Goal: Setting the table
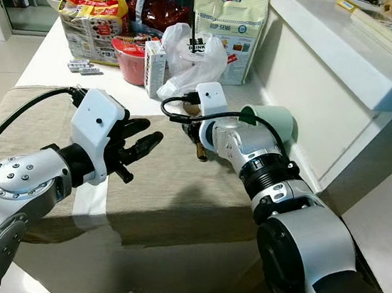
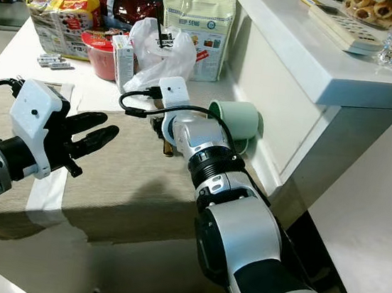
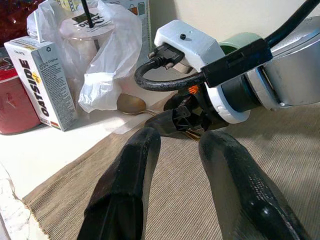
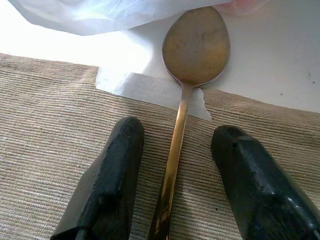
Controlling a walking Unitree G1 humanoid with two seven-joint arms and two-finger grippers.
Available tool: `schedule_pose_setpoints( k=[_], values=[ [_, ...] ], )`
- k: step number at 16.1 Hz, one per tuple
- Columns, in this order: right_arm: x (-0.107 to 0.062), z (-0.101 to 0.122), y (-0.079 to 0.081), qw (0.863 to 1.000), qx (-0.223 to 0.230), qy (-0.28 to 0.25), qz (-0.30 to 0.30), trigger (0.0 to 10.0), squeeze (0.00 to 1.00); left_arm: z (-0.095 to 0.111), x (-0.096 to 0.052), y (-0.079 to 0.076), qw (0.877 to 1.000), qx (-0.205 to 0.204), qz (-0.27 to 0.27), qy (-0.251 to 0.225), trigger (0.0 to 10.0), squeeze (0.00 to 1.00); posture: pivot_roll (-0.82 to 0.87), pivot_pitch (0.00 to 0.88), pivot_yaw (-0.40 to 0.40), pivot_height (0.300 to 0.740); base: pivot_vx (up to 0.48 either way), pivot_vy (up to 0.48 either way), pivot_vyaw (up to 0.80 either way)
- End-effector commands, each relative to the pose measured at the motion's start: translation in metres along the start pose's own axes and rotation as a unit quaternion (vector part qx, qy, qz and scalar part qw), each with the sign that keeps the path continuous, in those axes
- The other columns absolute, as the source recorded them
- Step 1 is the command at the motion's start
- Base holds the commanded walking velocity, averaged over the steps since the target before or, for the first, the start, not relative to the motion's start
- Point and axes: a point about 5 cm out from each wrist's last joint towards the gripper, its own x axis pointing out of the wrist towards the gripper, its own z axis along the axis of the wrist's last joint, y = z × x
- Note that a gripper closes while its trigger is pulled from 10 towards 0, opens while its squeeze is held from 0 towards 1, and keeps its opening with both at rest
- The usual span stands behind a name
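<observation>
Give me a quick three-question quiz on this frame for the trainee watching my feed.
1. True or false: the right end effector has its fingers open on either side of the gold spoon's handle.
2. How does the green cup lie? A) upright B) on its side C) upside down
3. Fill in: the spoon's bowl rests on the white counter, its handle on the beige ____.

Key: 1 true; 2 B; 3 placemat.

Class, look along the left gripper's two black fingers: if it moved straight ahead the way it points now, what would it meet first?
Most likely the right gripper, which sits directly ahead of the open left gripper over the woven placemat. The gold spoon lies just beyond it. Depth is hard to judge here.
</observation>
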Motion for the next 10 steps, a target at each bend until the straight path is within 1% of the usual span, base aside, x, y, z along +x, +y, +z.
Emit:
schedule_pose_setpoints(
  k=[1, 3, 4, 5, 10],
  values=[
    [0.0063, -0.0335, -0.0052, 0.998, 0.003, 0.066, -0.015, 10.0, 0.00, 0.0050, 0.0002, -0.0003, 1.000, 0.010, -0.004, -0.006, 10.0, 0.00, -0.07, 0.020, -0.010, 0.740, 0.000, 0.000, 0.00],
    [0.0062, -0.0325, -0.0059, 0.998, 0.005, 0.063, -0.016, 10.0, 0.00, 0.0051, 0.0003, -0.0001, 1.000, 0.010, -0.004, -0.006, 10.0, 0.00, -0.07, 0.020, -0.010, 0.740, 0.000, 0.000, 0.00],
    [0.0062, -0.0318, -0.0054, 0.998, 0.004, 0.061, -0.015, 6.4, 0.00, 0.0052, 0.0003, 0.0000, 1.000, 0.010, -0.004, -0.006, 10.0, 0.00, -0.07, 0.021, -0.009, 0.740, 0.000, 0.000, 0.00],
    [0.0064, -0.0315, -0.0039, 0.998, 0.001, 0.058, -0.012, 0.0, 0.00, 0.0052, 0.0002, 0.0001, 1.000, 0.011, -0.004, -0.006, 10.0, 0.00, -0.07, 0.021, -0.009, 0.740, 0.000, 0.000, 0.00],
    [0.0070, -0.0327, -0.0021, 0.998, -0.002, 0.057, -0.010, 0.0, 0.00, 0.0054, -0.0001, -0.0002, 1.000, 0.011, -0.004, -0.006, 10.0, 0.00, -0.07, 0.024, -0.007, 0.740, 0.000, 0.000, 0.00]
  ],
)
